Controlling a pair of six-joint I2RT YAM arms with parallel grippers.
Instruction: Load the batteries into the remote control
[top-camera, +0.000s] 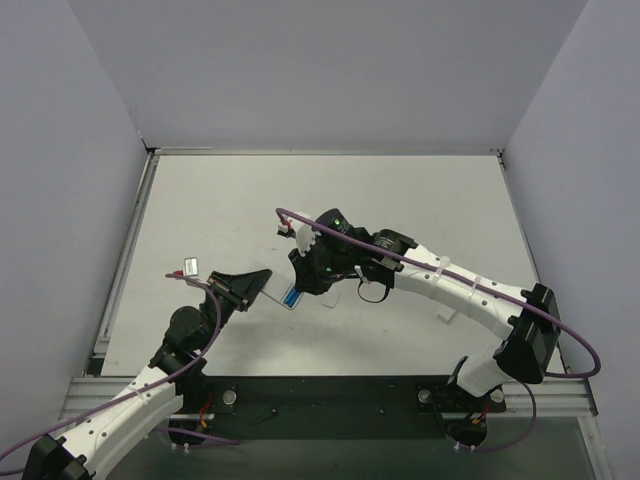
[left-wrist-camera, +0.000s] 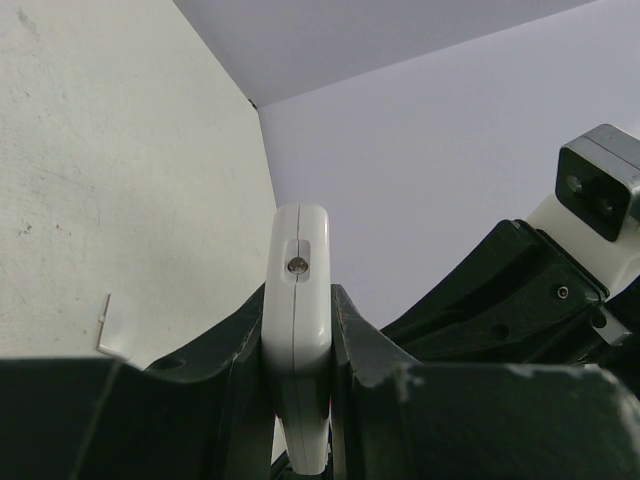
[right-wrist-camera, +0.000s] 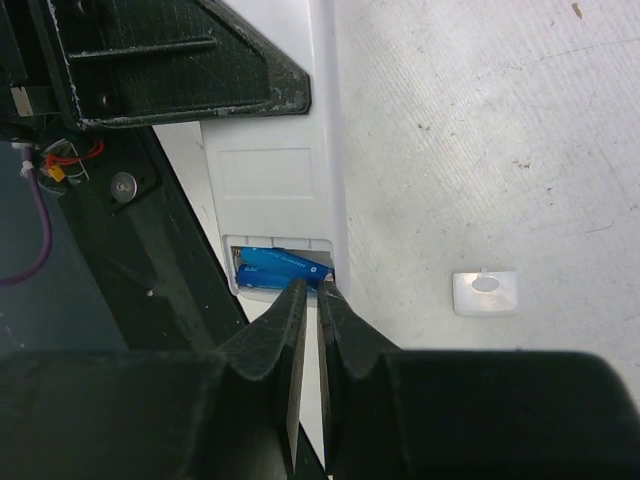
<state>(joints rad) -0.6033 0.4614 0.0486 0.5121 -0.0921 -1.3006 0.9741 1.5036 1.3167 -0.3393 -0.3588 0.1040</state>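
The slim white remote control (left-wrist-camera: 297, 300) is held edge-up off the table, and my left gripper (left-wrist-camera: 298, 340) is shut on its lower part. From above, the left gripper (top-camera: 252, 284) holds the remote control (top-camera: 276, 287) at the table's middle left. Its back shows an open compartment in the remote control (right-wrist-camera: 270, 185), with two blue batteries (right-wrist-camera: 275, 268) inside; the upper one lies tilted. My right gripper (right-wrist-camera: 312, 290) is shut, holds nothing, and has its tips at the near end of the batteries (top-camera: 293, 296). The right gripper (top-camera: 306, 283) comes in from the right.
A small white rectangular plate (right-wrist-camera: 484, 292) with an oval tab lies flat on the table beside the remote. Grey walls (top-camera: 330, 70) close the table on three sides. The right arm (top-camera: 450, 285) stretches across the right half of the table.
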